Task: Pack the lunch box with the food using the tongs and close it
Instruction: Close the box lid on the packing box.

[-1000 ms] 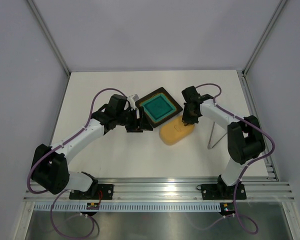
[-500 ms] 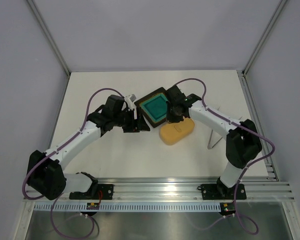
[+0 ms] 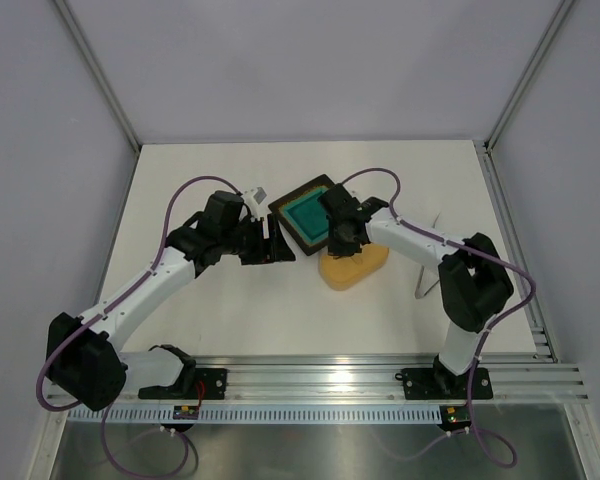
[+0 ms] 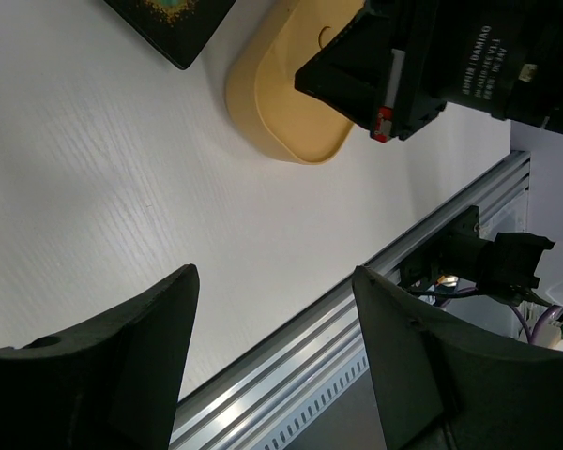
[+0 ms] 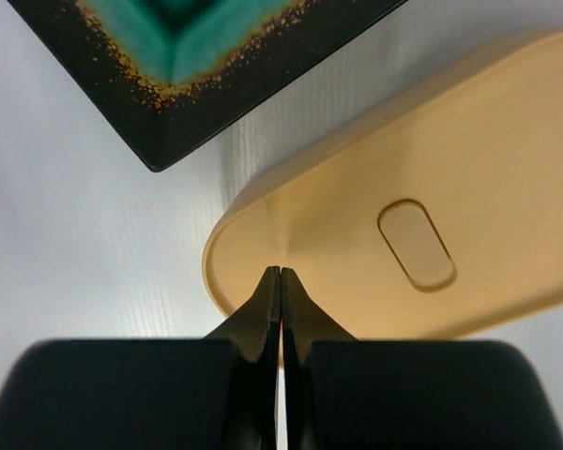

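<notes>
Right wrist view: the lidded lunch box (image 5: 432, 169) is seen on the desk (image 5: 84, 253) beside the plate (image 5: 159, 141), its end touched by the clenched right pincer (image 5: 280, 274). The left pincer (image 4: 270, 291) is held released. Closing is judged in hand; firm downward pressing is called for.

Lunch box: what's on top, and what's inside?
Its lid, with an oval dimple, covers it; the right gripper, fingers shut, is above one end. The inside is hidden, so no food shows.

Left claw (image 4: 274, 281) gapes wide — right claw (image 5: 280, 274) pinched tight, pointing downward.
</notes>
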You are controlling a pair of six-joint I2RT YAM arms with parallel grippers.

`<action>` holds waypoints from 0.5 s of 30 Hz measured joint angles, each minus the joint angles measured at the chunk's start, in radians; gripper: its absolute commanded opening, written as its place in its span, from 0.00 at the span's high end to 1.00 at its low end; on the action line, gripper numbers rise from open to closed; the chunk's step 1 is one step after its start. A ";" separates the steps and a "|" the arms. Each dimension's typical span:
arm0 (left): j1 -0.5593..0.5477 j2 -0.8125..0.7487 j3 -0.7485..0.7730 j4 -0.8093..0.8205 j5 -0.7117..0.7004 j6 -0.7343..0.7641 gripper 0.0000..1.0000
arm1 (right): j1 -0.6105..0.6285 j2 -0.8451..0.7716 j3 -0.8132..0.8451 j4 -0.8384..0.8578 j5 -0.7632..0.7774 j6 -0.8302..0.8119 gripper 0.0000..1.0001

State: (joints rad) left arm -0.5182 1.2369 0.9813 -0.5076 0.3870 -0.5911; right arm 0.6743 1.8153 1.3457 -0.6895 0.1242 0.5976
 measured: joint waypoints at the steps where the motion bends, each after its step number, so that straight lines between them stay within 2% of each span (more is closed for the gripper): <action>1: 0.000 0.000 0.000 -0.001 -0.001 0.000 0.30 | 0.001 -0.020 -0.002 -0.007 0.011 0.001 1.00; 7: 0.000 -0.001 0.000 -0.007 -0.003 0.000 0.30 | -0.007 -0.154 -0.021 -0.013 0.090 0.013 1.00; 15: 0.000 -0.009 0.000 -0.023 -0.007 0.005 0.30 | -0.142 -0.138 -0.139 0.029 0.087 0.035 1.00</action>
State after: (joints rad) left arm -0.5182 1.2282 0.9813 -0.5301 0.3801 -0.5858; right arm 0.5323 1.6772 1.2064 -0.6605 0.2115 0.6331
